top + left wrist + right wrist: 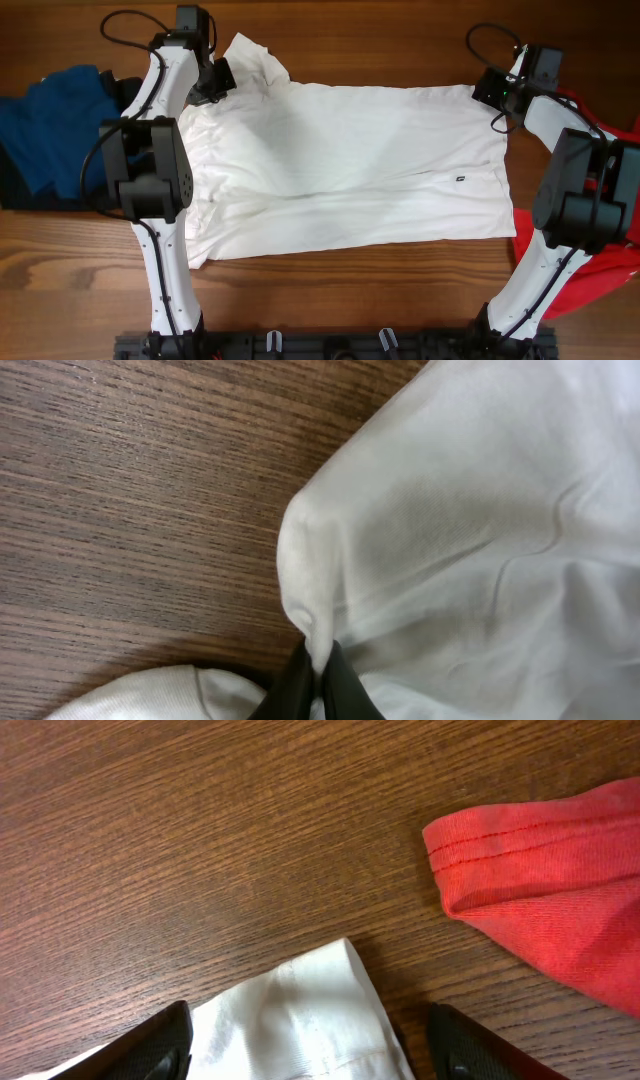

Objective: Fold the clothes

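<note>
Pinching a small peak of the white shirt [450, 510], your left pincer [318, 682] is closed tight on the cloth, which bulges just ahead of its tips. Your right pincer [310, 1058] stands wide, one finger on either side of the shirt's far corner, holding nothing yet.

Expect the shirt to be light, limp and quick to wrinkle, so it will sag and drag rather than keep its shape. Take it at the hemmed corner, where the doubled edge gives you something to bite.

A red garment [560, 890] lies ahead and to the outside of the right pincer, apart from that corner. Only the overhead view shows the shirt spread flat on the table [330, 300] between both pincers, with a blue garment [50, 130] outside the left one. Only the wrist views show the grip itself.
</note>
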You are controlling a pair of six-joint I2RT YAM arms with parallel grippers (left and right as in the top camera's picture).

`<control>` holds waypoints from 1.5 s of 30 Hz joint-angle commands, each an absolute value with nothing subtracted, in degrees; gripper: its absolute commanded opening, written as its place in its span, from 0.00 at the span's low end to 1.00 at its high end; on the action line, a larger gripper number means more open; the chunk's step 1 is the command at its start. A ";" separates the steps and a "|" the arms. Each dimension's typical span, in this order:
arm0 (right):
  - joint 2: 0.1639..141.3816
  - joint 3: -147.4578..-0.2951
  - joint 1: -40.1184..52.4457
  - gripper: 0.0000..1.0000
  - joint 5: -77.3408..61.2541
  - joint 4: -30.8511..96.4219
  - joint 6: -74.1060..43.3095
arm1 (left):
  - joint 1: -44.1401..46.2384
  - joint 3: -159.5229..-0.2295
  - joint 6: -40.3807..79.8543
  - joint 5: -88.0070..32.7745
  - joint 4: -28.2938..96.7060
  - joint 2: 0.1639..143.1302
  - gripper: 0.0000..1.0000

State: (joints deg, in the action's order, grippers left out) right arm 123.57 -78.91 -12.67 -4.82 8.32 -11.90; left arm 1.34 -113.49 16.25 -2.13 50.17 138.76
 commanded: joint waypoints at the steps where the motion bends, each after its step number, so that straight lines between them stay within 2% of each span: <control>1: 127.42 -78.37 -12.64 0.71 -5.21 8.51 -12.03 | 0.91 -111.70 16.99 -0.60 51.94 143.48 0.04; 5: 127.42 -78.37 -12.25 0.53 -5.56 8.36 -12.21 | 0.91 -111.70 17.02 -0.62 52.03 143.48 0.04; 7: 127.42 -78.37 -11.81 0.48 -5.54 8.16 -12.23 | 0.97 -111.70 16.99 -1.02 52.03 143.48 0.04; 10: 127.42 -78.37 -11.11 0.49 -5.45 8.14 -13.02 | 0.97 -111.70 17.02 -2.35 52.01 143.48 0.04; 13: 127.42 -78.37 -10.46 0.58 -3.64 8.69 -13.54 | 0.97 -111.70 16.99 -2.35 51.99 143.48 0.04; 20: 127.52 -78.35 -8.62 0.48 4.12 12.03 -12.78 | 0.95 -111.70 16.99 -2.33 51.94 143.48 0.04; 23: 127.52 -78.35 -8.43 0.31 4.78 12.51 -12.73 | 0.95 -111.70 16.97 -2.33 51.96 143.48 0.04; 29: 127.52 -78.35 -8.49 0.04 5.04 13.17 -13.91 | 0.95 -111.70 16.97 -2.33 52.29 143.48 0.04; 45: 126.10 -78.54 -8.88 0.04 6.07 18.11 -14.13 | 0.84 -111.77 15.25 -2.33 54.76 141.47 0.04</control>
